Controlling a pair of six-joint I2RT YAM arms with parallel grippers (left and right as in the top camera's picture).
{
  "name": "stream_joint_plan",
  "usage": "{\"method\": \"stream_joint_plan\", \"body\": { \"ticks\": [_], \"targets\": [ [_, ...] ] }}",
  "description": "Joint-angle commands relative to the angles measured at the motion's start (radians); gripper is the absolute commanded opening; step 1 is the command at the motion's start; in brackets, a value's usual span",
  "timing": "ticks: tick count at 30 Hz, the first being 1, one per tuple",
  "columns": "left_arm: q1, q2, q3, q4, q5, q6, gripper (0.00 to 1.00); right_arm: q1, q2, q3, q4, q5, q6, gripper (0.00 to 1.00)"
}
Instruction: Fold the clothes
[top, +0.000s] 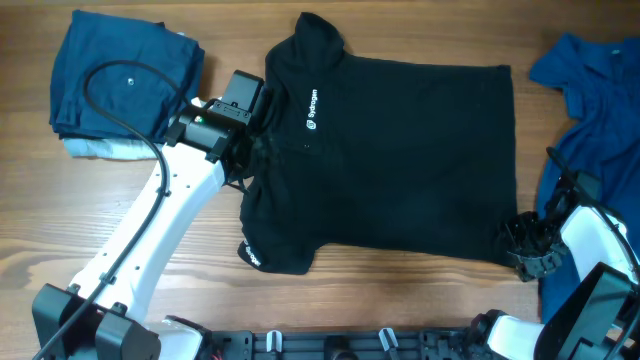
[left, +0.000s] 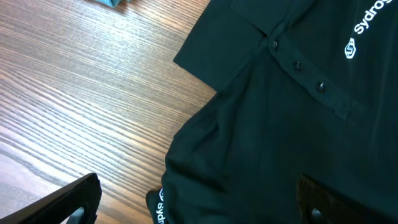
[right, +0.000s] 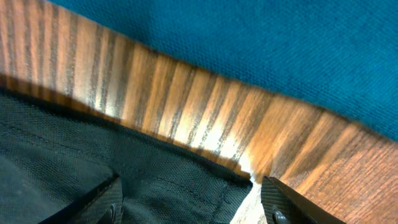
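A black polo shirt (top: 400, 160) lies flat across the middle of the table, collar at the upper left and hem to the right. My left gripper (top: 243, 148) is open and high over the shirt's near sleeve and shoulder. In the left wrist view (left: 199, 208) its fingers are spread wide, with the lettered sleeve (left: 159, 208) and shirt body (left: 280, 137) between them. My right gripper (top: 525, 250) is open at the shirt's near right hem corner. In the right wrist view (right: 193, 205) the fingers straddle that corner (right: 186, 180) without closing on it.
A folded stack of dark blue clothes (top: 125, 80) lies at the back left on a white piece (top: 100, 148). A loose blue garment (top: 600, 110) lies at the right edge, close to my right gripper, and also shows in the right wrist view (right: 280, 50). Bare wood table (top: 400, 300).
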Motion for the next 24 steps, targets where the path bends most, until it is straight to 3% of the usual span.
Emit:
{"method": "stream_joint_plan", "body": {
  "ticks": [1,4,6,8,12,14,19,22,24],
  "targets": [
    [0.003,0.008,-0.005,-0.003,-0.016,-0.014,1.00,-0.003,0.017,-0.028,0.004,0.037,-0.001,0.71],
    [0.003,0.008,-0.005,-0.005,-0.016,-0.014,1.00,-0.003,0.017,-0.064,0.051,0.036,0.000,0.71],
    [0.003,0.008,-0.005,-0.008,-0.016,-0.014,1.00,-0.003,0.017,-0.069,0.059,0.035,0.000,0.59],
    [0.003,0.008,-0.005,-0.009,-0.001,-0.014,1.00,-0.003,0.017,-0.069,0.058,0.035,0.000,0.40],
    [0.003,0.008,-0.005,-0.012,0.010,-0.014,0.99,-0.003,0.017,-0.069,0.058,0.035,-0.001,0.20],
    [0.003,0.008,-0.005,-0.026,0.024,-0.014,0.93,-0.003,0.017,-0.069,0.058,0.035,-0.001,0.09],
    [0.003,0.008,-0.024,-0.087,0.061,-0.014,0.85,-0.003,0.017,-0.069,0.058,0.035,-0.003,0.04],
    [0.003,0.008,-0.107,-0.050,0.114,-0.017,0.94,-0.003,0.017,-0.069,0.057,0.035,-0.003,0.04],
    [0.003,0.008,-0.207,-0.010,0.186,-0.017,0.95,-0.003,0.017,-0.069,0.055,0.035,-0.003,0.04]
  ]
}}
